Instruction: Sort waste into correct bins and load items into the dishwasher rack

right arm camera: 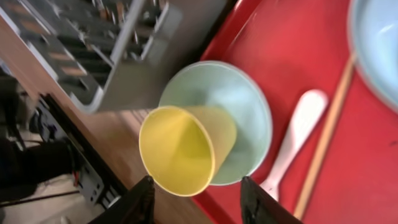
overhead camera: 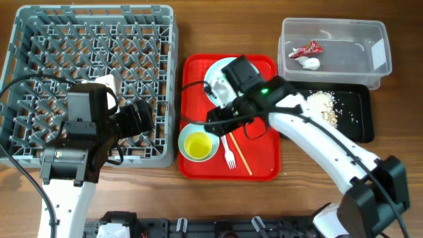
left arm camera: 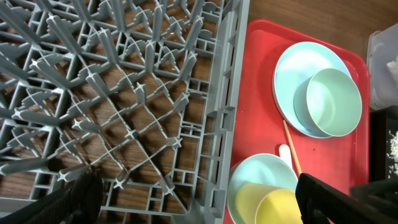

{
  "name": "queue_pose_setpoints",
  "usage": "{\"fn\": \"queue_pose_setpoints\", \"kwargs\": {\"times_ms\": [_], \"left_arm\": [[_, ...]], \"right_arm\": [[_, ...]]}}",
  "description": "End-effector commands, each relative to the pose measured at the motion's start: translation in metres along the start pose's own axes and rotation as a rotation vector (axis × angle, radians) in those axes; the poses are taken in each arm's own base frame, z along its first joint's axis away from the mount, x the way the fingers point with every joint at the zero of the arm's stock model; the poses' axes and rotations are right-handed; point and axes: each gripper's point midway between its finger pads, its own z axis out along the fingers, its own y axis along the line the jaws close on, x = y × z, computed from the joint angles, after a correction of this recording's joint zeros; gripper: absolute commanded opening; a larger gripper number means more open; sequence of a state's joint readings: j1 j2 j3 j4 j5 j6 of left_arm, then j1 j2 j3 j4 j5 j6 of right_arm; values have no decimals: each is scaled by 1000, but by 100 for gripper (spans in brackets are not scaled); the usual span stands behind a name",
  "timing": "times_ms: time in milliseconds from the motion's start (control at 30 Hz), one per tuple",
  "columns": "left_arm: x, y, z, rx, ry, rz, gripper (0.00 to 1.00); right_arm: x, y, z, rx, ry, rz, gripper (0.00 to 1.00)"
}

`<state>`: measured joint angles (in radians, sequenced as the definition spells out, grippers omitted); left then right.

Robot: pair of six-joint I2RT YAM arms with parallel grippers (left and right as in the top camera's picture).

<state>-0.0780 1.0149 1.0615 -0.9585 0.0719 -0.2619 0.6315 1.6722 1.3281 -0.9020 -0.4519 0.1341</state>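
Your right gripper [right arm camera: 196,194] hangs spread over the yellow cup [right arm camera: 177,149] in its bowl [right arm camera: 249,106]; left gripper [left arm camera: 199,196] gapes too, above the rack [left arm camera: 216,124].

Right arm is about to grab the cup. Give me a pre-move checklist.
1. Right gripper open: ok.
2. Yellow cup lined up between its fingers: ok.
3. Cup empty: ok.
4. Fork and chopstick clear of cup: ok.
5. Left gripper over rack, away from red tray: ok.
6. Fingers low enough to grip: cannot tell.
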Motion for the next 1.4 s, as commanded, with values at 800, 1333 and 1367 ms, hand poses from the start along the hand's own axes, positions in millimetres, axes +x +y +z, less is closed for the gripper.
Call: {"fn": "queue_pose_setpoints", "kwargs": {"times_ms": [800, 1333, 1367], "left_arm": [[-5, 2, -3, -12, -16, -14, 100], [-24, -73, 9, 397, 7, 18, 100], [-26, -81, 11, 444, 16, 24, 100]], "right_arm": [[5, -30, 46, 101, 107, 216, 4], [-73, -64, -114, -12, -346, 263, 4], [-76, -63, -117, -47, -354, 265, 4]]}}
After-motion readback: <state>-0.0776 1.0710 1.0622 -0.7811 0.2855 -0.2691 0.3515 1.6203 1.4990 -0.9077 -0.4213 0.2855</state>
